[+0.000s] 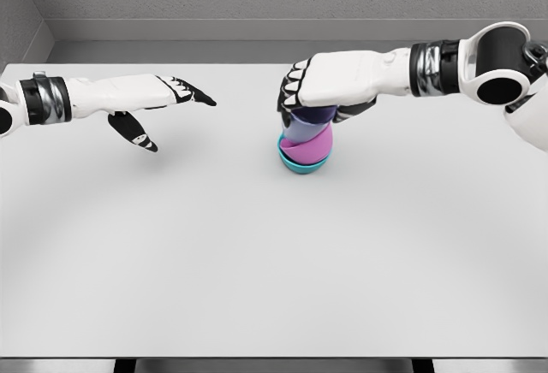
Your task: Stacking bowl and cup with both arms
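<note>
A teal bowl (302, 162) sits on the white table (257, 253) right of the middle. Inside it sits a pink bowl, and in that a purple cup (309, 138) leans, its dark rim up under my right hand (310, 99). That hand comes in from the right and curls down over the cup's top, gripping it. My left hand (167, 112) hovers over the table's left part, well away from the bowls, fingers stretched toward the right and thumb hanging down, holding nothing.
Grey walls stand behind the table's far edge. The table's near edge runs along the bottom of the view, with two dark supports showing below it.
</note>
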Tool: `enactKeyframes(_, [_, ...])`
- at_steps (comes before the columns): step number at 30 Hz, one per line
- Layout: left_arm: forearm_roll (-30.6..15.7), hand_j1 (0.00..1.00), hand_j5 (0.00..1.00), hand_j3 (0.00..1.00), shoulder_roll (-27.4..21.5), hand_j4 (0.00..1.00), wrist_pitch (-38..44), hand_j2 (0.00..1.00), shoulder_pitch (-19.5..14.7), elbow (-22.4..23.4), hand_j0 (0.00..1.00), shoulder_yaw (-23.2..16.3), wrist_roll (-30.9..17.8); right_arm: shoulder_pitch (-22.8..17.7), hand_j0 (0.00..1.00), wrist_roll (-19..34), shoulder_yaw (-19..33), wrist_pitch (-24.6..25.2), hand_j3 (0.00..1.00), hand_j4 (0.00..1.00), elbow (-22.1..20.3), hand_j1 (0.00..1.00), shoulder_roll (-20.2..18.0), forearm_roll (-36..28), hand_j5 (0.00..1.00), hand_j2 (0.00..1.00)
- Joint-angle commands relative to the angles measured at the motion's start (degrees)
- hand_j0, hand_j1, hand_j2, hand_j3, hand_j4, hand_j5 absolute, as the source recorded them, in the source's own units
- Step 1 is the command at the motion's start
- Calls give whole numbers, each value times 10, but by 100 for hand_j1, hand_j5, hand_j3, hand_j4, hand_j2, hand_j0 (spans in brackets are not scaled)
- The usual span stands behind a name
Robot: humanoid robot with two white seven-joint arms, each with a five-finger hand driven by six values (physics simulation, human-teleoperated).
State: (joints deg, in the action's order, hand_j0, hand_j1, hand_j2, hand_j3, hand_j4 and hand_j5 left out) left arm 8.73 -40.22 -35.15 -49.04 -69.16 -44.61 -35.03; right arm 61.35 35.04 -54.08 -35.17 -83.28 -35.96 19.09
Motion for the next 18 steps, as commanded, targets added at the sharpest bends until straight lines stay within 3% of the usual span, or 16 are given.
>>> enactKeyframes(1, [-4,100,100,100,0,100,2,100,0,0,100,0,0,0,61,0,0,2,61,61,1,61,-1,-3,61,61])
enactKeyframes(18, [-4,100,100,100,0,100,2,100,1,0,100,1,0,-5,61,0,-19,2,61,61,22,61,-1,-2,61,61])
